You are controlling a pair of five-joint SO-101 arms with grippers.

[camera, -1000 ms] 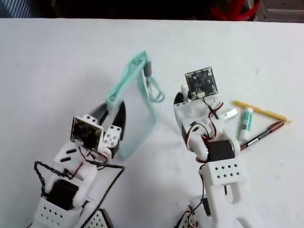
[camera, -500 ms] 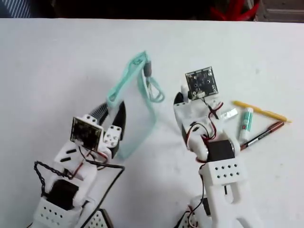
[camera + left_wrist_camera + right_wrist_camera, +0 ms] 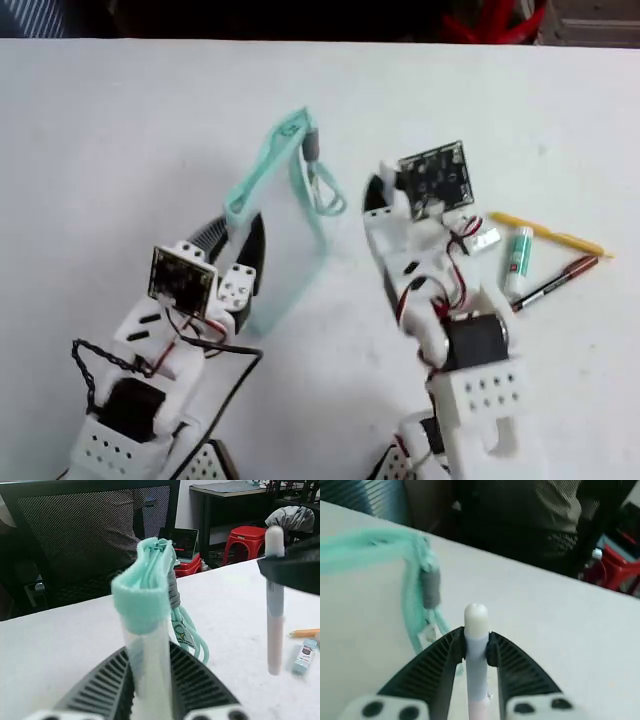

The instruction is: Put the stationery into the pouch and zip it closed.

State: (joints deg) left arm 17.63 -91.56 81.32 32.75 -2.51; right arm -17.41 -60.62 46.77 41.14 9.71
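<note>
A clear pouch (image 3: pixel 285 235) with teal trim stands upright on the table, and my left gripper (image 3: pixel 245 228) is shut on its near edge. In the left wrist view the black fingers (image 3: pixel 100 690) clamp the pouch (image 3: pixel 146 600) from both sides. My right gripper (image 3: pixel 374 193) hovers just right of the pouch's grey zipper pull (image 3: pixel 311 146) and is shut on a white and pink pen (image 3: pixel 476 625), held upright. That pen (image 3: pixel 274 620) also hangs beside the pouch in the left wrist view. The zipper pull (image 3: pixel 431 585) lies beyond the right gripper (image 3: pixel 476 636).
More stationery lies on the table to the right of the right arm: a yellow pen (image 3: pixel 548 234), a green and white glue stick (image 3: pixel 517 255), a dark red pen (image 3: pixel 555 280) and a small eraser (image 3: pixel 484 240). The white table (image 3: pixel 120 130) extends left and far.
The right arm has shifted: its wrist has swung round and its gripper, still on the pen, sits slightly farther up the table. The left arm and pouch have not moved.
</note>
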